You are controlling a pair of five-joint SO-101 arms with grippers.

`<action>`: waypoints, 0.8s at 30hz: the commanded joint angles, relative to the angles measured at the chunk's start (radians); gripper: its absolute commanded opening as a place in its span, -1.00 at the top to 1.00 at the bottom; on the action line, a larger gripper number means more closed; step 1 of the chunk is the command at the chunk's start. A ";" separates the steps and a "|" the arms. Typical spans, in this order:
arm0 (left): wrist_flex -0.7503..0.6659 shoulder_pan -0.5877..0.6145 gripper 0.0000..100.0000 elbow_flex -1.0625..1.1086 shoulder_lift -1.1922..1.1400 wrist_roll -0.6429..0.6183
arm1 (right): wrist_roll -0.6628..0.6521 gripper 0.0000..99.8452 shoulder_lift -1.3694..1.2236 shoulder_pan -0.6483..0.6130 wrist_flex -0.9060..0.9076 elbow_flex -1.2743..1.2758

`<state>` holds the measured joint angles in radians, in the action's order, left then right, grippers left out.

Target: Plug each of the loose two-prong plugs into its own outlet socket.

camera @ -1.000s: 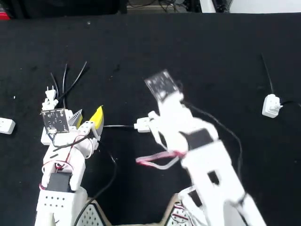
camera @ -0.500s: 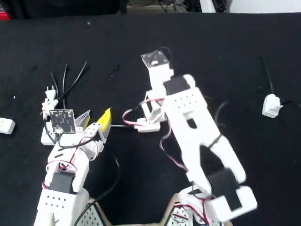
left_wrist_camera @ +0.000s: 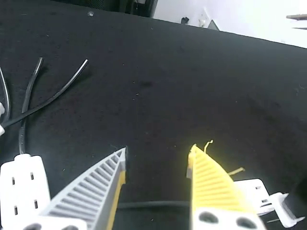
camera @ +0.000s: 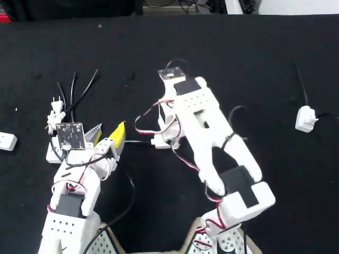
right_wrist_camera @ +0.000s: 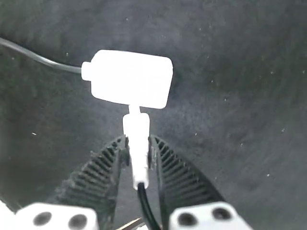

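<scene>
My right gripper is shut on a small white two-prong plug with a black cord. The plug's front end meets the side of a white outlet socket. In the high view the same socket lies mid-table, with the right gripper mostly hidden under its own arm. My left gripper hangs open to the left of that socket, with only a black cable between its grey and yellow fingers. Another loose plug lies at the far left beside a second socket.
A white plug block with a thin cord lies at the far right. A small white piece sits at the left edge. Black cords trail behind the left plug. The table's far quarter is bare black cloth.
The right arm has folded forward and come down over the middle socket. The left gripper has turned slightly to the right.
</scene>
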<state>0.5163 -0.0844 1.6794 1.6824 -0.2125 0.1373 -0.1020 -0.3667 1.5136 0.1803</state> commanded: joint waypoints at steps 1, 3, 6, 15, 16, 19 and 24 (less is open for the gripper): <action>-0.018 -0.015 0.57 0.019 0.002 -0.005 | 0.028 0.98 -0.035 0.028 0.081 -0.170; -0.018 -0.015 0.57 0.019 0.002 -0.005 | 0.028 0.98 -0.077 0.038 0.112 -0.226; -0.018 -0.015 0.57 0.018 0.002 -0.005 | 0.028 0.98 -0.163 0.051 0.146 -0.288; -0.018 -0.015 0.57 0.018 0.002 -0.005 | 0.028 0.98 -0.255 0.052 0.173 -0.386; -0.018 -0.015 0.57 0.018 0.002 -0.005 | 0.028 0.98 -0.257 0.052 0.173 -0.386; -0.018 -0.015 0.57 0.018 0.002 -0.005 | 0.028 0.98 -0.259 0.054 0.173 -0.384; -0.018 -0.015 0.57 0.018 0.002 -0.005 | 0.028 0.98 -0.260 0.054 0.169 -0.377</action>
<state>0.5163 -0.0844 1.6794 1.6824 -0.2125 0.1557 -0.3705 -0.3299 1.6763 -0.1557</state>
